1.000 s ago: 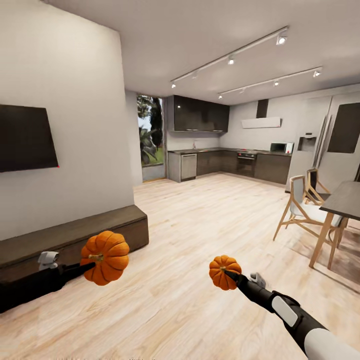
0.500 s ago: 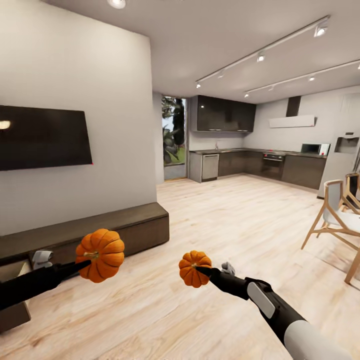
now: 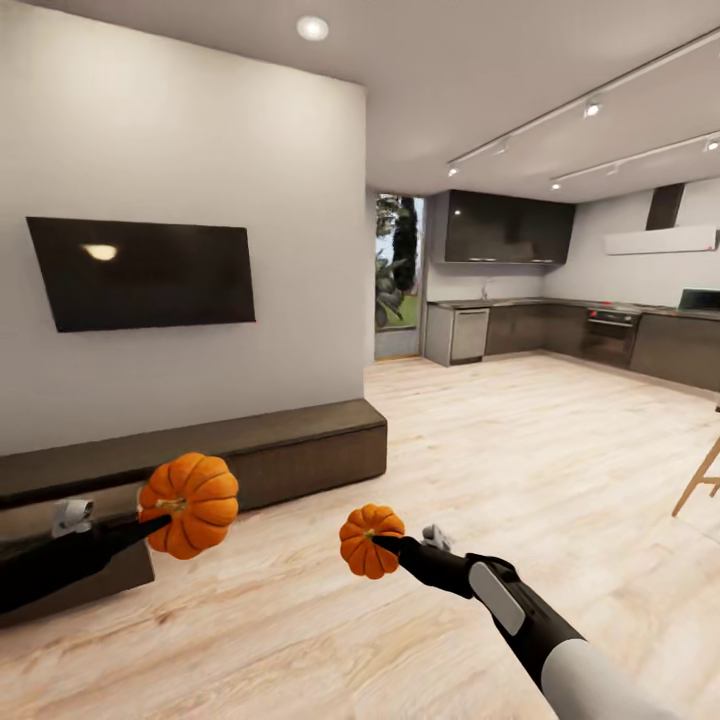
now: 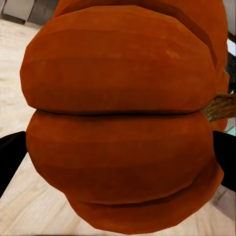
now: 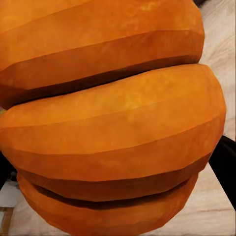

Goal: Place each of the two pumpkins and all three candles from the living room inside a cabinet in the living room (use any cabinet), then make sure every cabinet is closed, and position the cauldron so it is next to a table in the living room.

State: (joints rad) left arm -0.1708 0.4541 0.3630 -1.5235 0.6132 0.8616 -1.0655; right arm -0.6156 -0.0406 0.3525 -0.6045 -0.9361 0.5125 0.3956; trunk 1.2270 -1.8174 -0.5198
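Your left hand [image 3: 150,515] reaches in from lower left, clamped on one pumpkin [image 3: 190,504]; your right hand [image 3: 385,545] holds the other pumpkin [image 3: 369,540] at lower centre; the cabinet [image 3: 290,450] lies behind, left.

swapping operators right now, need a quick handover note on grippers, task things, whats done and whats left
Left gripper: shut on a pumpkin, held up in front of the cabinet.
Right gripper: shut on the second pumpkin, held over the wood floor.
Cabinet: long low dark unit against the wall under the TV. Its left front looks pulled out toward the robot behind the left arm; hard to tell for sure.
Done: both pumpkins picked up.
Left: put both pumpkins in the cabinet, fetch and store three candles, close every cabinet, set the cauldron next to the table.
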